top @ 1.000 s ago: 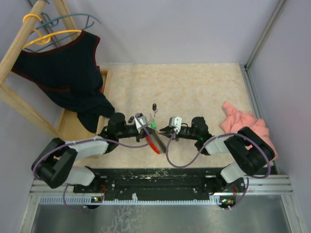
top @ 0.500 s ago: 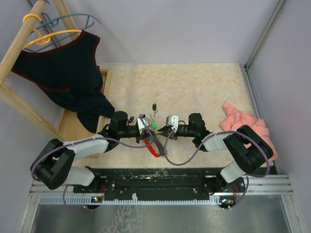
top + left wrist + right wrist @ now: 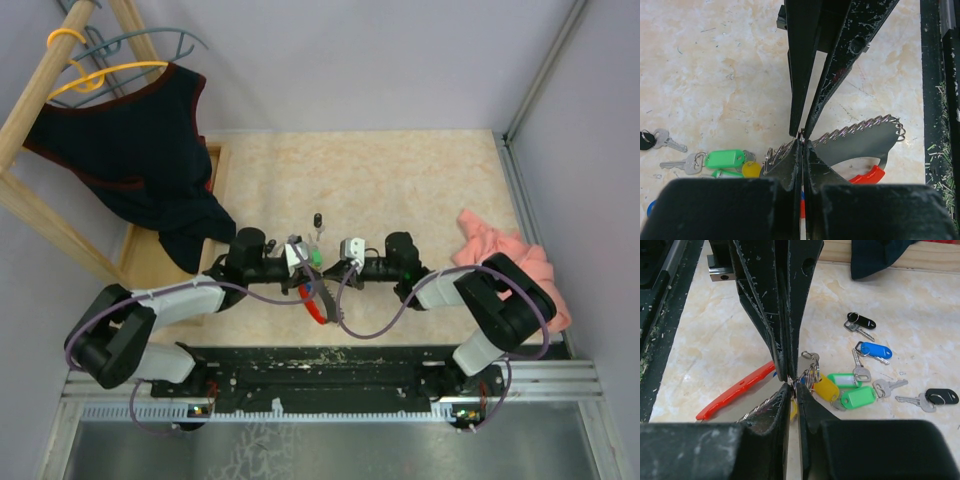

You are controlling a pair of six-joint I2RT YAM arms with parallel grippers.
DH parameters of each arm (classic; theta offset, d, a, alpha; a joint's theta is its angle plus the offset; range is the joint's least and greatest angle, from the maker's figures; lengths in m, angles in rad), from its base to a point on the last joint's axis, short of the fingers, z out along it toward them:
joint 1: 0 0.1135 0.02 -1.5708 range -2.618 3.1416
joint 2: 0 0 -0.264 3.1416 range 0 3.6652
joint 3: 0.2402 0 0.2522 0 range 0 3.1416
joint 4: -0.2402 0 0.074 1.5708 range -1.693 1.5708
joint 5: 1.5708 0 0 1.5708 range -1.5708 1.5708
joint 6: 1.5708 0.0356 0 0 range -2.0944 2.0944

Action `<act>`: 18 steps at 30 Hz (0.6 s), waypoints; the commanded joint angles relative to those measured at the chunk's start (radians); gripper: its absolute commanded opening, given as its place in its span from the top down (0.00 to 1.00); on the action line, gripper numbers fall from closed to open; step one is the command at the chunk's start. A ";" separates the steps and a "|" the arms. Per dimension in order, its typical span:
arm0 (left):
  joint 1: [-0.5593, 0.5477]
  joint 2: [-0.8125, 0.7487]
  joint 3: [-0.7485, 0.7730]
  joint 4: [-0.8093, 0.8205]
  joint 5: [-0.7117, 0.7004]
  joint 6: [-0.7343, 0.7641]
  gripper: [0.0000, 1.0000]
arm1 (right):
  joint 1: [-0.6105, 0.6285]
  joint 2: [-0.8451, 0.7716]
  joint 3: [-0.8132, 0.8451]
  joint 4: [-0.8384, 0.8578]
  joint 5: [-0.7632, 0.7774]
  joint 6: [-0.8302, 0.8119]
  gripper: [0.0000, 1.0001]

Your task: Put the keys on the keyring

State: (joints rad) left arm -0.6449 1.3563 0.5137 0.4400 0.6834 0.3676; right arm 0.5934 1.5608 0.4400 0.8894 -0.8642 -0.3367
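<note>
The keyring [image 3: 860, 142], a grey plate with a wire-coil edge and a red band [image 3: 867, 175], is held up off the table. My left gripper [image 3: 802, 143] is shut on its coil edge. My right gripper [image 3: 794, 386] meets it tip to tip, jaws pinched on the same coil edge next to a cluster of small rings [image 3: 810, 371]. Keys with yellow [image 3: 823, 388] and green [image 3: 858, 397] tags lie on the table. Blue [image 3: 875, 350] and black [image 3: 862, 320] keys lie loose on the table. In the top view the two grippers [image 3: 303, 263] [image 3: 333, 268] touch over the keyring [image 3: 316, 298].
A pink cloth [image 3: 505, 262] lies at the right. A dark garment [image 3: 130, 150] hangs on a wooden rack [image 3: 40, 90] at the left, above a wooden tray [image 3: 150, 262]. The black base rail [image 3: 330, 365] runs along the near edge.
My right gripper has barely moved and its jaws have narrowed. The left gripper and keyring have barely shifted.
</note>
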 commanded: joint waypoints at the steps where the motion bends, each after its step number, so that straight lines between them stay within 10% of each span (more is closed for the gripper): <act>1: -0.009 0.019 0.043 0.001 0.034 0.019 1.00 | 0.006 0.007 0.043 0.045 -0.035 0.011 0.91; 9: -0.012 0.003 0.023 0.020 0.018 0.016 0.97 | 0.008 0.007 0.037 0.043 -0.025 0.019 1.00; 18: -0.012 0.000 -0.013 0.044 -0.028 0.012 0.68 | 0.008 -0.005 0.015 0.106 -0.013 0.051 1.00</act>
State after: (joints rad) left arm -0.6495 1.3651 0.5156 0.4480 0.6582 0.3752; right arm 0.5938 1.5658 0.4469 0.8959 -0.8616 -0.3122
